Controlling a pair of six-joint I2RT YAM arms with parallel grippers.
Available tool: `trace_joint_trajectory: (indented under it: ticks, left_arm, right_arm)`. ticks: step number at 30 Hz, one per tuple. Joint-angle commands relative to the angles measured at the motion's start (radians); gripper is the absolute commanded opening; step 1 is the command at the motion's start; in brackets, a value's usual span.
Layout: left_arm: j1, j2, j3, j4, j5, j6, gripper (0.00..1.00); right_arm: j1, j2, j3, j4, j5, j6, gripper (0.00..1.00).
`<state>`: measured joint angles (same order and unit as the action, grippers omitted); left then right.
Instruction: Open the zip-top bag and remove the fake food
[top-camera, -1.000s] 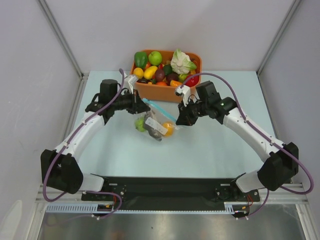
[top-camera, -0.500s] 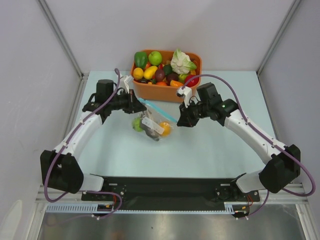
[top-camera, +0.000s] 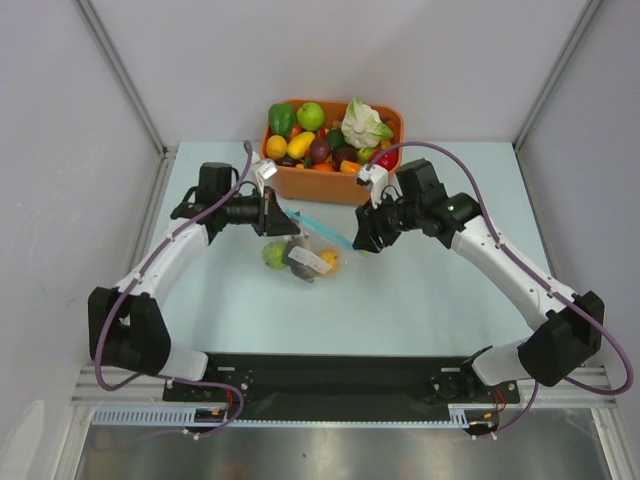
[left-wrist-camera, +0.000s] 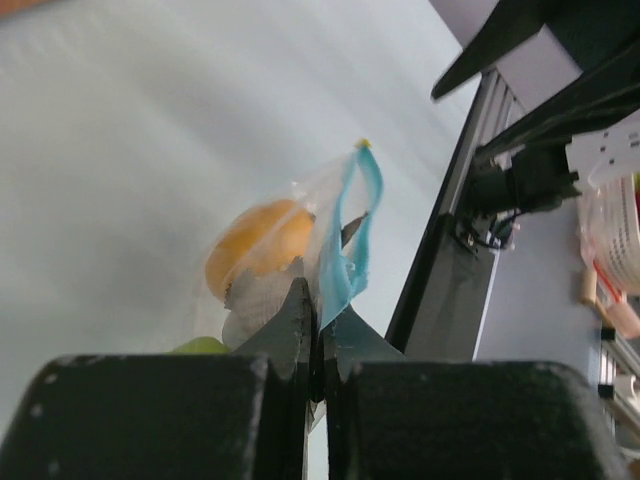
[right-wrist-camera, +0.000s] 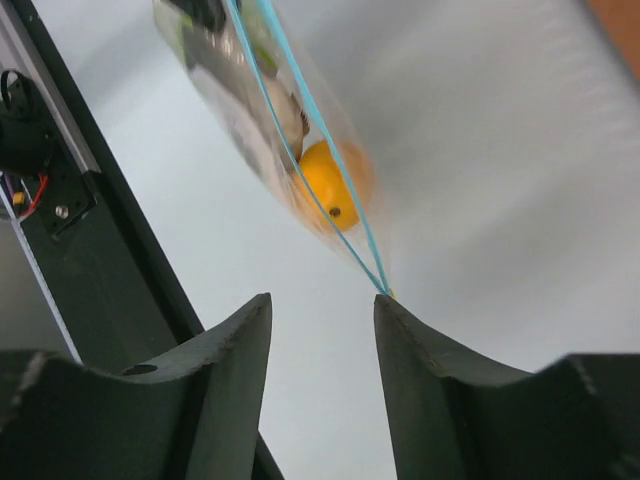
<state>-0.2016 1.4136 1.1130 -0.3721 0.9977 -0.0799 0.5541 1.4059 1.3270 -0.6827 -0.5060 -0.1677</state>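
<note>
The left gripper (left-wrist-camera: 320, 320) is pinching the zip-top bag (top-camera: 305, 250) by its blue strip; the bag is sagging between both arms. The right gripper (right-wrist-camera: 322, 310) is opening at the strip's far end. Light, slippery film; the stiffer strip probably grips best.

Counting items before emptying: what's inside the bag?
Through the bag: a green fruit, an orange fruit, and a grey piece between them, partly covered by a white label. Anything under them is hidden.

An orange tub (top-camera: 325, 186) is set at the far side of the pale table (top-camera: 420, 300) — heaped with toy produce, a white-and-green cauliflower (top-camera: 364, 125) at its right.
</note>
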Motion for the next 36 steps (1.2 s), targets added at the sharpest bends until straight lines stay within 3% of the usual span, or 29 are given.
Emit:
trace_joint_trajectory:
  ticks: [1,4,9,12,36]
  left_arm:
    - [-0.041,0.025,0.051,-0.088,0.073,0.147,0.0]
    - [-0.062,0.045,0.051,-0.096,0.052,0.164,0.0]
    - [-0.073,0.062,0.057,-0.116,0.039,0.187,0.0]
    - [-0.073,0.058,0.054,-0.114,0.036,0.187,0.0]
    - [-0.087,0.05,0.051,-0.113,0.062,0.186,0.0]
  right_arm:
    - [0.007,-0.015,0.077,0.041,0.05,0.03,0.52]
    - [0.041,-0.002,0.081,0.073,0.092,0.04,0.47]
    - [0.098,0.053,0.08,0.097,0.127,0.065,0.21]
    - [0.113,0.073,0.072,0.12,0.115,0.083,0.14]
    - [0.15,0.131,-0.023,0.189,0.055,0.108,0.08]
